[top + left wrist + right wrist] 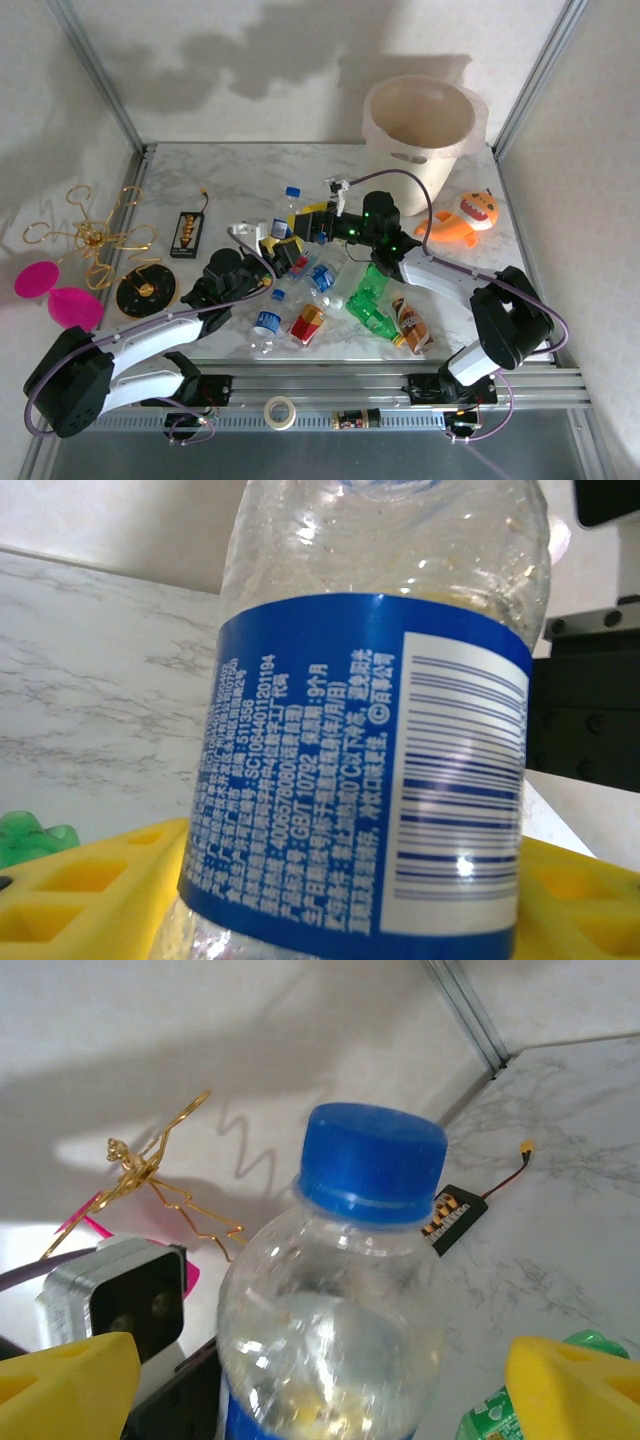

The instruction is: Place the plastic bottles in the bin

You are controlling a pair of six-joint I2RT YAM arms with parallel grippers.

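Looking at pretty much zero progress here, judging from above: not spotting a single bottle in the visible part of the bin (420,125), though not seeing down to its floor either. Counting the plastic bottles (322,300) all out on or above the table (200,175) in one messy cluster, well to the front-left of the bin: two green bottles (370,300), a brown-label bottle (411,322), a red-label bottle (308,322), plus a few blue-label ones. So basically leaving the whole pile to go

Pinching one blue-label bottle (370,740) upright with the left gripper (330,900), closed narrow round the lower body, hugging both sides with the yellow fingers (90,880). Keeping it at the far-left edge of the cluster, well apart from the bin. Not managing to tell whether lifted or standing on the table.

Straddling that same bottle just under its blue cap (372,1160) with the right gripper (320,1390), spread wide, apparently not touching plastic. Guessing at a hand-off toward the bin-side arm.

Pose-wise: stretching the left arm low from its base toward the pile; bending the right arm at the elbow and reaching away from the bin, pointing the wrist left
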